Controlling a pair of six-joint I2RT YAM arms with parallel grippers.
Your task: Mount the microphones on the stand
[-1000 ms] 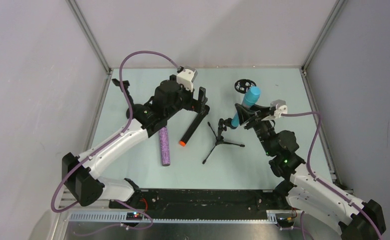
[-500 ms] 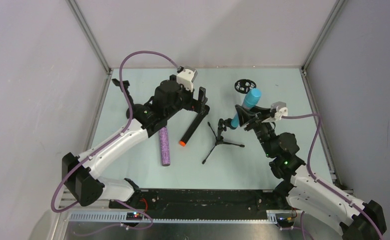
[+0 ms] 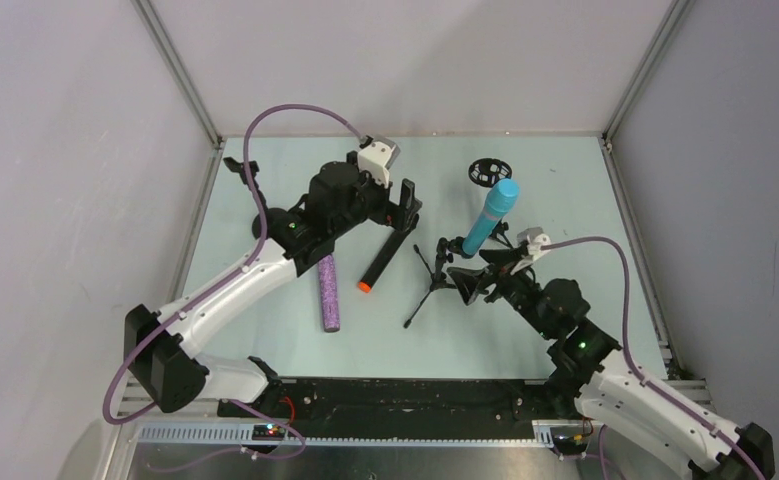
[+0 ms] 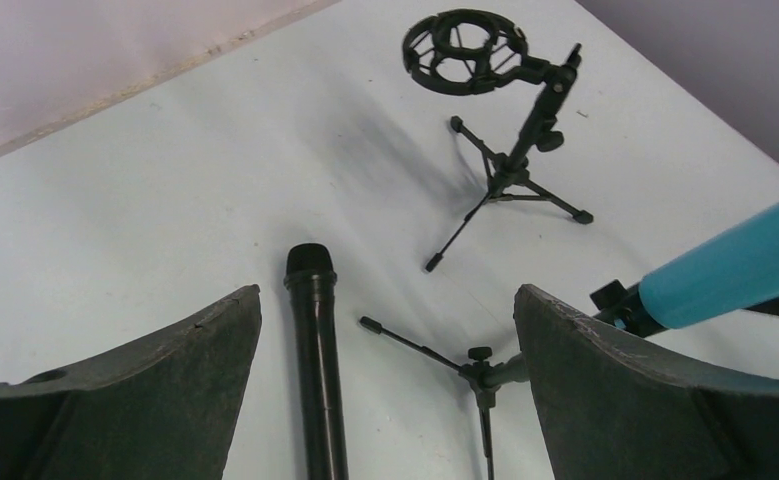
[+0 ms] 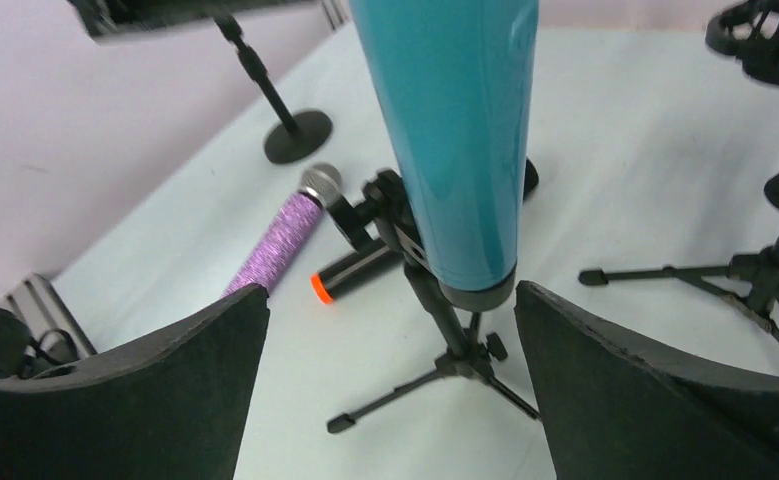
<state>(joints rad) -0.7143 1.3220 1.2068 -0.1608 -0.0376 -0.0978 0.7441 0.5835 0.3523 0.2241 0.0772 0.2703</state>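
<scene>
Top external view: over my pale green tabletop [image 3: 265, 170], the right claw [image 3: 468, 282] gapes wide, holding nothing. The all-turquoise stick microphone [image 3: 491, 215] rises tilted just beyond its fingers, clipped into the small black tripod stand [image 3: 435, 285]. My left claw [image 3: 402, 205] hangs spread above the black orange-ended microphone [image 3: 381, 255]. The purple glitter microphone [image 3: 328, 292] lies to the left of it.
</scene>
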